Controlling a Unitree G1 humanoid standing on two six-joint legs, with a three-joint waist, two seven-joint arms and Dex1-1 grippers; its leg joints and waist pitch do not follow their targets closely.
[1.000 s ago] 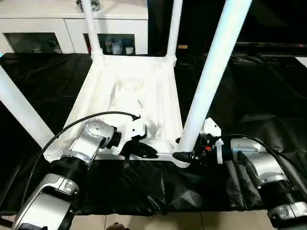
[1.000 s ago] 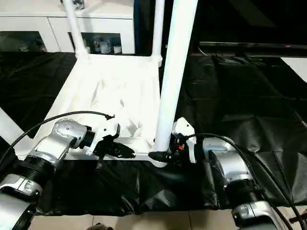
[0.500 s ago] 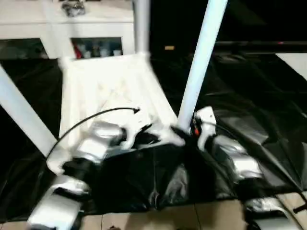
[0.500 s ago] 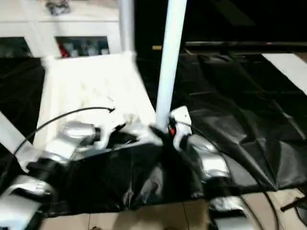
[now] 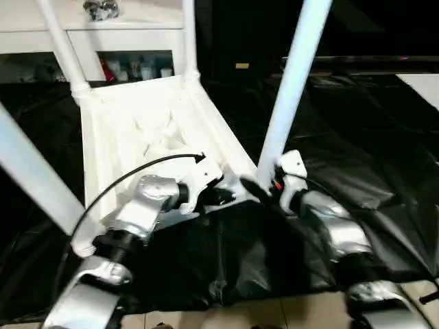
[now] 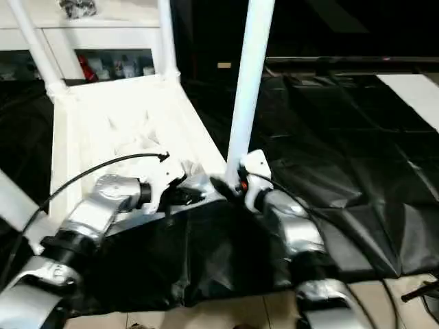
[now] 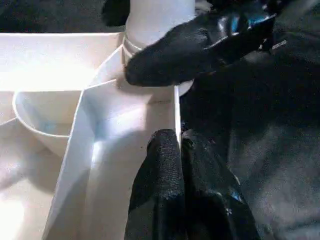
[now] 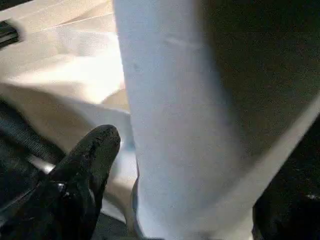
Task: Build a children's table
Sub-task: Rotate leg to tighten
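the left gripper (image 7: 172, 150), a pair of black fingers on a silver forearm, has its fingers pressed together, their tips pinching the thin white rim wall at the near edge of the upturned tabletop, which runs in between them. the right gripper (image 5: 255, 186) stands with its jaws spread around the base of the near right leg (image 5: 291, 82), one black finger (image 8: 92, 155) lying just beside the white tube where it enters its round corner socket; whether the fingers press on the tube cannot be told. the children's table (image 5: 147, 130), all white plastic with a rectangular ribbed underside and a raised rim, lies upside down on the work table, turned at an angle to that table's edge, and its long tapered tube legs stand up from the corners. two far legs (image 5: 60, 44) rise at the back corners and a near left leg (image 5: 31, 171) slants up past the left forearm. a thin black cable (image 5: 130, 175) arcs over the left wrist. the crumpled black cover (image 5: 357, 137) drapes the large work table under everything and hangs over its near edge. behind the table stands a white cabinet (image 5: 130, 41) with small coloured items on its open shelf.
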